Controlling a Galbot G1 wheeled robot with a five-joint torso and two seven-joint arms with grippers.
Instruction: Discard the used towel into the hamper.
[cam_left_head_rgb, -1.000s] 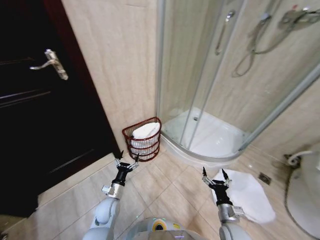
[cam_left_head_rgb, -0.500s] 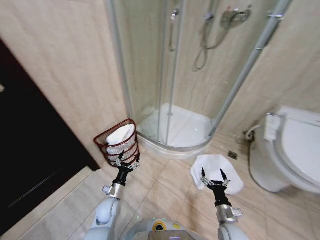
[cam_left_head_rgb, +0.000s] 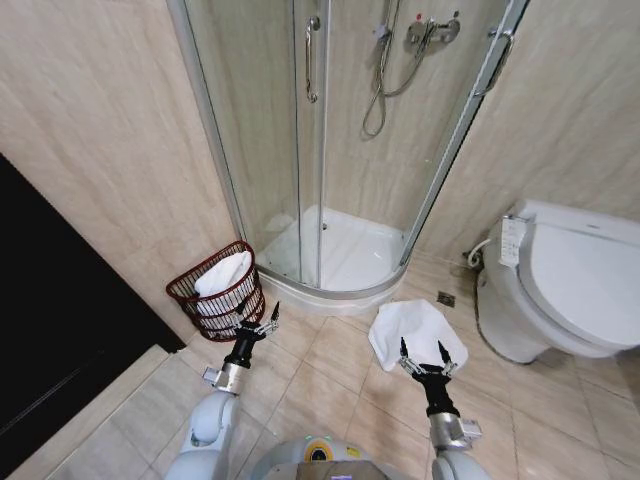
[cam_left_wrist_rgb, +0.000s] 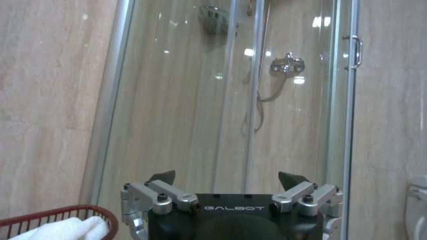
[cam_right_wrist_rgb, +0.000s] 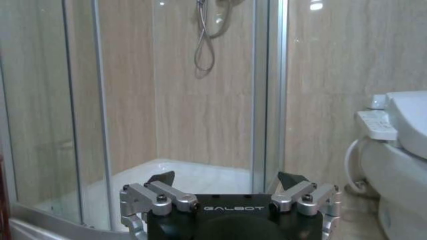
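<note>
A white towel (cam_left_head_rgb: 413, 331) lies crumpled on the tiled floor in front of the shower, beside the toilet. The hamper (cam_left_head_rgb: 216, 293), a small round reddish-brown wire basket, stands on the floor against the wall left of the shower, with a white towel (cam_left_head_rgb: 222, 277) inside it. In the left wrist view its rim (cam_left_wrist_rgb: 53, 218) and white contents show low at one side. My left gripper (cam_left_head_rgb: 257, 325) is open, held just in front of the hamper with nothing in it. My right gripper (cam_left_head_rgb: 421, 352) is open and empty, in front of the floor towel's near edge.
A glass corner shower (cam_left_head_rgb: 330, 150) with a raised white tray stands straight ahead. A white toilet (cam_left_head_rgb: 565, 285) stands on the right. A dark door (cam_left_head_rgb: 50, 300) is on the left. A floor drain (cam_left_head_rgb: 446, 299) lies between the shower and the toilet.
The whole view has swung to the right: the door has slid off to the left and the toilet has come mostly into view. Both grippers stay open and raised as before.
</note>
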